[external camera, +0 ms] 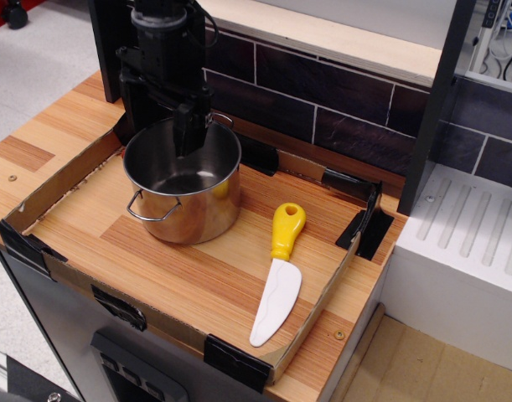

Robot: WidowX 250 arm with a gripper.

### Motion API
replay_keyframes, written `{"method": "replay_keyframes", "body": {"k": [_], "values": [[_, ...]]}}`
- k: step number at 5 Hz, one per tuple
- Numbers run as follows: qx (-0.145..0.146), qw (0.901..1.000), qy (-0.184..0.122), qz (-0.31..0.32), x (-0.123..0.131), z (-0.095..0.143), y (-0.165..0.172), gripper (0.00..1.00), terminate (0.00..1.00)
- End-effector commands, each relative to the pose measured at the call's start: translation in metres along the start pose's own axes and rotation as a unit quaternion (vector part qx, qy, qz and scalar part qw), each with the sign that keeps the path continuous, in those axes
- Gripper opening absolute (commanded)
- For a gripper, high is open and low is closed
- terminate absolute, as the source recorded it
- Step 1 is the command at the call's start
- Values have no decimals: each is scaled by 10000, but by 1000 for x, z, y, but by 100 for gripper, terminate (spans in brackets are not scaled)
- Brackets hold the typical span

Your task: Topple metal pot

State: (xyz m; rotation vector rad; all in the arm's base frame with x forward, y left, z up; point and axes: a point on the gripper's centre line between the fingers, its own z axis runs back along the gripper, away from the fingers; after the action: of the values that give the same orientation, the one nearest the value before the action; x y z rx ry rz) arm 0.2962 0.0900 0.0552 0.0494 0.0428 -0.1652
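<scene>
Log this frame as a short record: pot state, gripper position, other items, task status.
pot: metal pot upright on the wooden board, open side up
gripper: gripper at the pot's far rim, one finger reaching down inside the rim; open or shut unclear
other items: knife with yellow handle lying flat to the pot's right, apart from it
surround: low cardboard wall around the board
task status: pot not yet toppled

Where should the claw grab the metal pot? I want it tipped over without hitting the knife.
Best guess: the back rim of the metal pot, from above. It stands upright and open, and the claw hangs at that edge. The knife lies apart, to the right.
</scene>
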Motion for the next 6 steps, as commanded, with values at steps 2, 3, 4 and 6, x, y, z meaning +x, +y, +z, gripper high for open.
{"method": "replay_keyframes", "body": {"k": [2,3,4,6], "values": [[227,9991,-339,109,0,11,7,0,0],[297,9988,-354,131,-1,12,11,0,0],[362,9985,-384,129,-6,25,15,0,0],[689,9971,-260,186,-14,52,23,0,0]]}}
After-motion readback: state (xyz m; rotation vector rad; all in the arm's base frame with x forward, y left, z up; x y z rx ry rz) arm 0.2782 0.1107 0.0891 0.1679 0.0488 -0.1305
